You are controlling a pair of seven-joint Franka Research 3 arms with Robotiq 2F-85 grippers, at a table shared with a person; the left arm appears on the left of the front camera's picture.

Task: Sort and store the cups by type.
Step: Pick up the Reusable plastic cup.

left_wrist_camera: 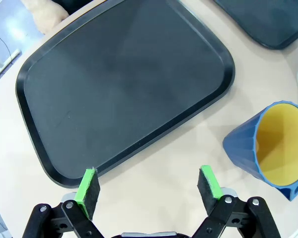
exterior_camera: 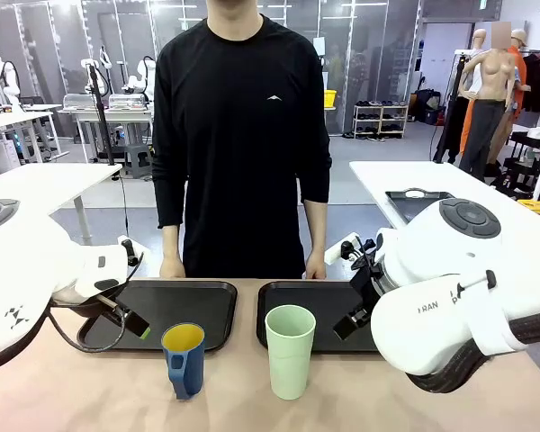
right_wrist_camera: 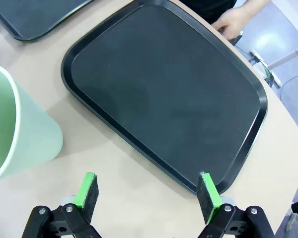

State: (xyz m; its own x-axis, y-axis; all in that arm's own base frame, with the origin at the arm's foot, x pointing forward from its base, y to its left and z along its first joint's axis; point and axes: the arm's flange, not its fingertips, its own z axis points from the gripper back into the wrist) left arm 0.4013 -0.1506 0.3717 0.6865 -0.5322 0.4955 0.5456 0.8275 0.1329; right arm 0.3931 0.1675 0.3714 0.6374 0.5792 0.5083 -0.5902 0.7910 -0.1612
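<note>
On the beige table (exterior_camera: 252,409), toward its robot-side edge, the two cups stand upright and apart. The dark blue mug (exterior_camera: 184,358), yellow inside, is on the left, and the taller mint-green tumbler (exterior_camera: 290,353) is on the right. Both sit on bare tabletop just in front of two black trays. The mug stands before the left tray (exterior_camera: 193,301) and the tumbler before the right tray (exterior_camera: 319,301), each close to the gap between the trays. The mug's handle faces the robot's side.

The left gripper (left_wrist_camera: 149,182) hangs low at the near rim of the left tray, its jaws spread wide and holding nothing. Its green-padded fingers (left_wrist_camera: 89,186) frame bare tabletop, and the mug stands off to one side, clear of both.

The right gripper (right_wrist_camera: 148,186) hovers at the near rim of the right tray, also spread wide and empty. The tumbler stands beside it without touching either finger.

A person (exterior_camera: 243,135) in a black long-sleeved top stands at the far side. One hand (exterior_camera: 172,267) rests at the table edge behind the left tray, and the other hand (exterior_camera: 316,267) behind the right tray.
</note>
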